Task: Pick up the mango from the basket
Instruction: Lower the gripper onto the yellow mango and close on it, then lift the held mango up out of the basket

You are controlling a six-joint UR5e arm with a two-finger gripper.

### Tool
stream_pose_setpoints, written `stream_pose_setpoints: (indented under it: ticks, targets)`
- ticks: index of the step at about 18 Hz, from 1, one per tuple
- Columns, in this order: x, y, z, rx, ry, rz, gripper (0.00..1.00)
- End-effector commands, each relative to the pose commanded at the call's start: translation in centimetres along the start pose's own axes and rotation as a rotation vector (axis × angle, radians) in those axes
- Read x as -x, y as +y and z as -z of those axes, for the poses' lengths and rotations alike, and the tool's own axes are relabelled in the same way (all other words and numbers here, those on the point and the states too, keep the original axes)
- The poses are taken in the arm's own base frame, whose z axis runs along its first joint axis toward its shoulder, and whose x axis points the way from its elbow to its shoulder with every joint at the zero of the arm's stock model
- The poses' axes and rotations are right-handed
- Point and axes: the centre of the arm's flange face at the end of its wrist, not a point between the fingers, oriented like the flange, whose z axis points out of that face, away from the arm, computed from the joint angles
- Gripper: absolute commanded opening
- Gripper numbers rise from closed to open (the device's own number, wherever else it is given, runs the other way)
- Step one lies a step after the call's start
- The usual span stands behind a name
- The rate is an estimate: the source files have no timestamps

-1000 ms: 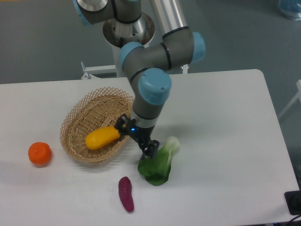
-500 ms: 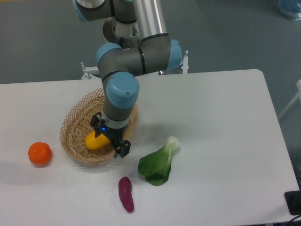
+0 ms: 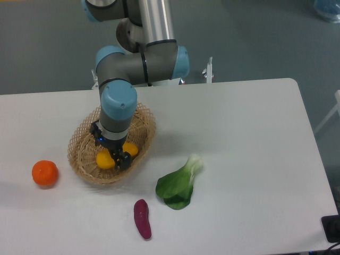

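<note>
The yellow-orange mango (image 3: 104,159) lies in the tan wicker basket (image 3: 79,151) at the left of the table. My gripper (image 3: 113,153) hangs straight over the mango's middle, inside the basket. Its dark fingers (image 3: 124,159) are still above the fruit, and the two ends of the mango show to the left and right of them. The jaws look open above the mango; the pads do not touch it yet.
A round orange citrus (image 3: 44,173) sits left of the basket. A purple sweet potato (image 3: 142,219) lies near the front edge. A green bok choy (image 3: 179,183) lies right of the basket.
The arm has swung left from over the bok choy to over the basket, and the gripper has come down over the mango. The mango and basket have not moved.
</note>
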Motion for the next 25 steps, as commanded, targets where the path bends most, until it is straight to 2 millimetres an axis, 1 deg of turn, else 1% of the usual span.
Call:
stream_pose_setpoints:
  ticks: [5, 8, 12, 13, 15, 16, 17, 18, 21, 25]
  targets:
    - [0.6, -0.1, -1.3, 0.023, -0.020, 0.025, 1.00]
    - [0.2, -0.9, -2.5, 0.068, -0.067, 0.024, 1.00]
    - [0.3, -0.9, -3.1, 0.077, -0.063, 0.021, 1.00]
    - [0.4, -1.0, -3.1, 0.077, -0.063, 0.022, 0.93]
    - [0.5, -1.1, -3.0, 0.074, -0.066, 0.026, 0.69]
    - [0.6, -1.1, -3.0, 0.073, -0.068, 0.027, 0.58]
    - [0.6, -1.2, -2.7, 0.071, -0.070, 0.030, 0.49]
    - [0.5, -1.2, -2.5, 0.070, -0.073, 0.031, 0.43]
    - [0.2, -1.2, -2.1, 0.075, -0.073, 0.032, 0.37]
    - [-0.1, -1.2, -0.9, 0.067, -0.080, 0.031, 0.37]
